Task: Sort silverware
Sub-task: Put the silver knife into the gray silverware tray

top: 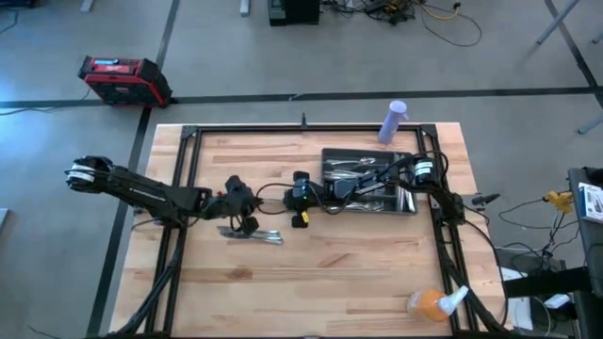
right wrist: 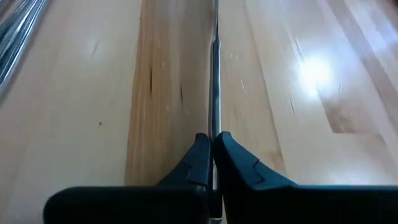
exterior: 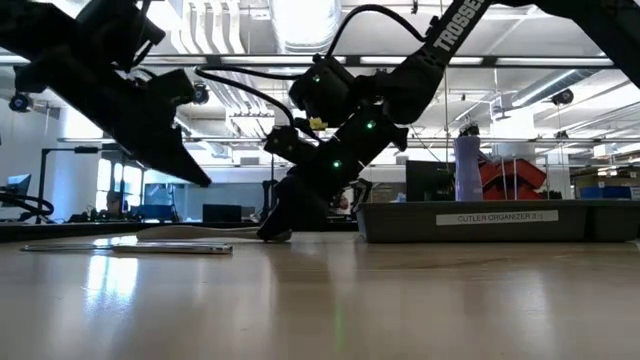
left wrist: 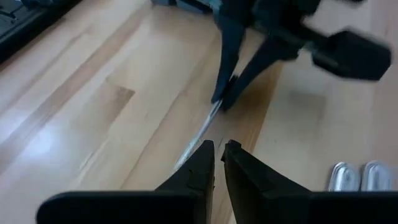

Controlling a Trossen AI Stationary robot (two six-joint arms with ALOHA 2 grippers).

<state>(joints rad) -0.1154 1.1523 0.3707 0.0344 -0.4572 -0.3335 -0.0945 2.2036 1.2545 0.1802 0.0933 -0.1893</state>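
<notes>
- The right hand (right wrist: 212, 144) is low on the wooden surface (top: 330, 273), just left of the dark tray (top: 369, 211) in the high view. Its arm reaches in across the tray.
- Its two fingers are pressed together on the near end of one slim metal piece (right wrist: 214, 74). That piece lies flat on the wood and runs straight away from the fingertips.
- From table height, the tips of this hand touch the surface beside the tray's long front wall, which carries a printed label.
- The left hand (left wrist: 219, 150) is just beside the right one, on its left in the high view, and it points towards it.
- Its fingers are drawn almost together with only a thin slit between them, and they pinch nothing. In the low view its tips hang above the wood and are clear of it.
- A few loose pieces of silverware (top: 252, 235) lie flat on the surface under and just in front of the left hand.
- Two rounded handle ends (left wrist: 351, 177) lie side by side near the left hand, apart from the pinched piece.
- More silverware (top: 363, 169) lies in the tray's compartments. I cannot tell which kind lies in which compartment.
- A purple bottle (top: 393, 121) stands at the far edge of the surface behind the tray.
- An orange spray bottle (top: 429, 303) lies near the front right corner.
- A red case (top: 122, 80) sits on the floor beyond the surface.
</notes>
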